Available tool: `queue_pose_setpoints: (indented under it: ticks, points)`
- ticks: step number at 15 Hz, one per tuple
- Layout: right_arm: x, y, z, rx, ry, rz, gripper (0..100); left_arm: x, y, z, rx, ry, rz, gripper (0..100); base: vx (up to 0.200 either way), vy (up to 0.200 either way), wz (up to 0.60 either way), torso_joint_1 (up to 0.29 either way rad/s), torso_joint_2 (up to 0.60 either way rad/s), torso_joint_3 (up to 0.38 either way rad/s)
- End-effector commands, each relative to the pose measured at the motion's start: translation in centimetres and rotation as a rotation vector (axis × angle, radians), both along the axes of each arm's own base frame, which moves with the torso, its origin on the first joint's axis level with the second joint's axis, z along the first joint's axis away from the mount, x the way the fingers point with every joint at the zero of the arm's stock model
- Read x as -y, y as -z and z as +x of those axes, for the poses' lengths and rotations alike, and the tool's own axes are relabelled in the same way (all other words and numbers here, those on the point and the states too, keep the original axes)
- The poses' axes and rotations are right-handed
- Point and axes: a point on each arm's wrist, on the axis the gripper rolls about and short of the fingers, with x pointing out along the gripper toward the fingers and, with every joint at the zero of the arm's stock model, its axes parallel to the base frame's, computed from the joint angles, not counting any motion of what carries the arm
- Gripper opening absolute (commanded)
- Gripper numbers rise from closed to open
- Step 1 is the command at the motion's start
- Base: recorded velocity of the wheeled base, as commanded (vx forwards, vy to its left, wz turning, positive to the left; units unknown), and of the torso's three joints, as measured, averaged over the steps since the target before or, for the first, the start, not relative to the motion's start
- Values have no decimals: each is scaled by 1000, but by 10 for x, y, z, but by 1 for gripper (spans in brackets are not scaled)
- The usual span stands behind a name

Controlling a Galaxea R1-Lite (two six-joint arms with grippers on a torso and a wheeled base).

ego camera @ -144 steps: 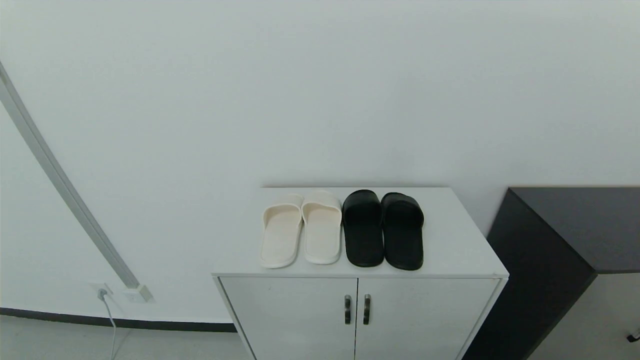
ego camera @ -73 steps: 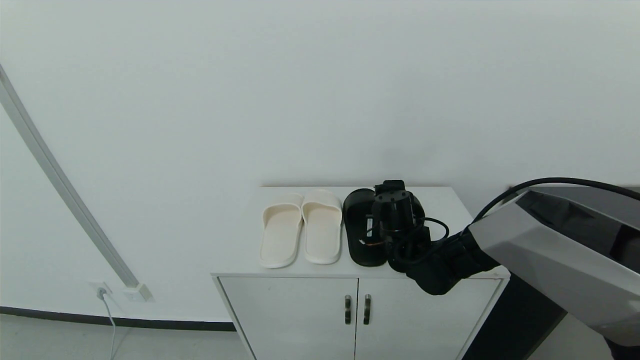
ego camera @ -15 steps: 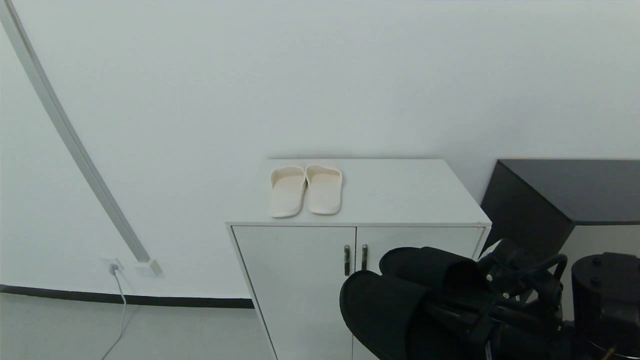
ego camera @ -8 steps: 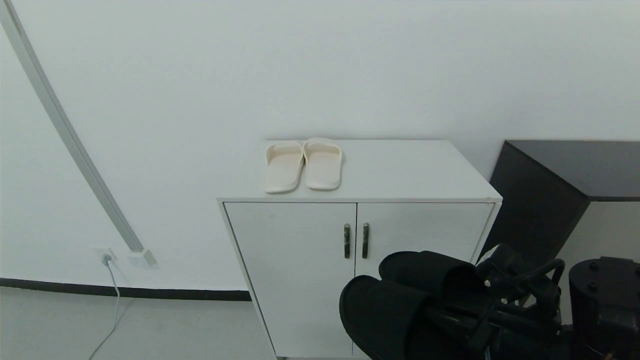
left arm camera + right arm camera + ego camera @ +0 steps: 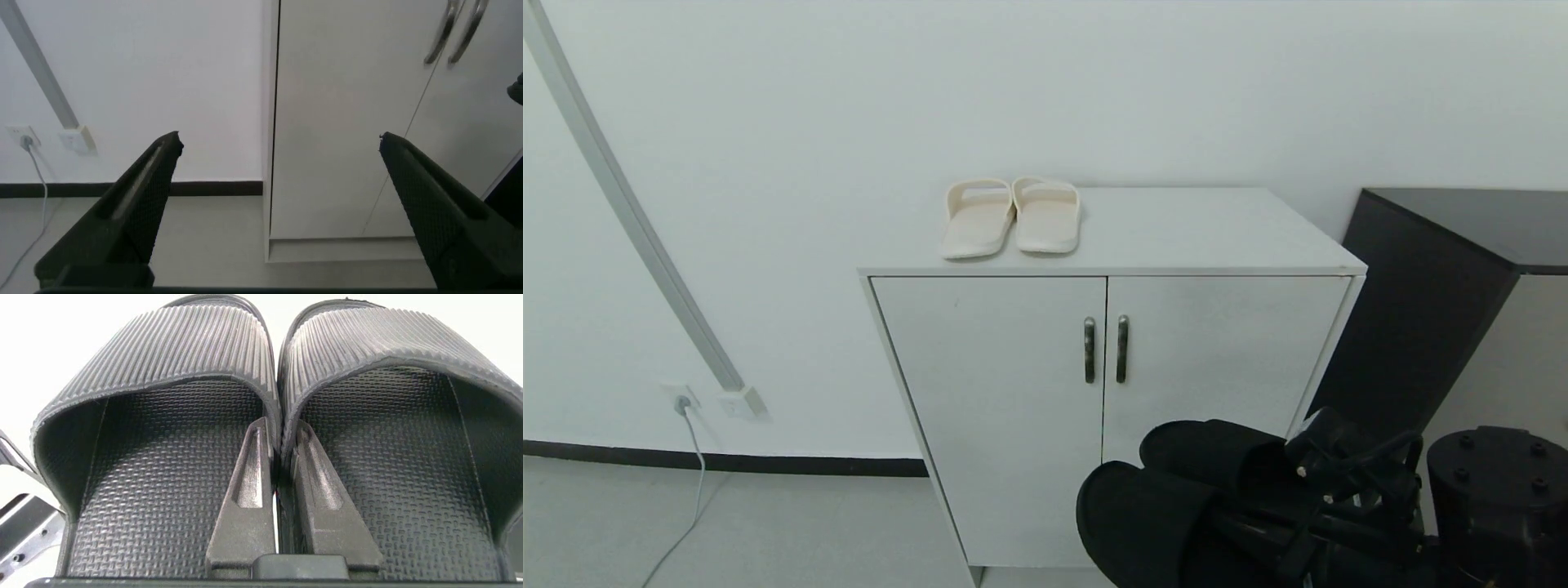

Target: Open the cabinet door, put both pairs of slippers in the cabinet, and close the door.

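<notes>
A plain white wall (image 5: 1176, 82) spans the far side under soft, even light. At the left a grey trunking strip (image 5: 629, 212) runs slantwise down it to a small white box (image 5: 740, 403). A wall socket (image 5: 678, 402) sits just beside the box, and a pale cable (image 5: 690, 498) hangs from it to the grey floor (image 5: 768, 531). A black skirting band (image 5: 727, 463) lines the wall's foot. At the right stands a dark unit (image 5: 1421, 327)

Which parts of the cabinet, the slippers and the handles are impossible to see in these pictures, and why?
- Inside of the cabinet: hidden behind its shut doors, head view.
- Black slippers: partly cut off by the bottom edge, head view.
- Handles: their upper ends are cut off by the picture's edge, left wrist view.
- White slippers: the soles are hidden, as they lie flat on the cabinet, head view.
</notes>
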Motion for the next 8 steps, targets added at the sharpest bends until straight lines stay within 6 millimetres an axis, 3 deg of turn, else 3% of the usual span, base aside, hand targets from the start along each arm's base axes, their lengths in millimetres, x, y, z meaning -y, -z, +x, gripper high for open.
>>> queue_pose_setpoints:
  ticks: [1, 8]
  points:
    - [0, 1, 0, -2, 0, -4, 0, 0, 0, 0, 0, 0, -2, 100, 0, 0, 0, -149, 481, 320]
    - [3, 4, -2, 12, -5, -16, 0, 0, 0, 1, -12, 3, 3, 100, 0, 0, 0, -133, 470, 334]
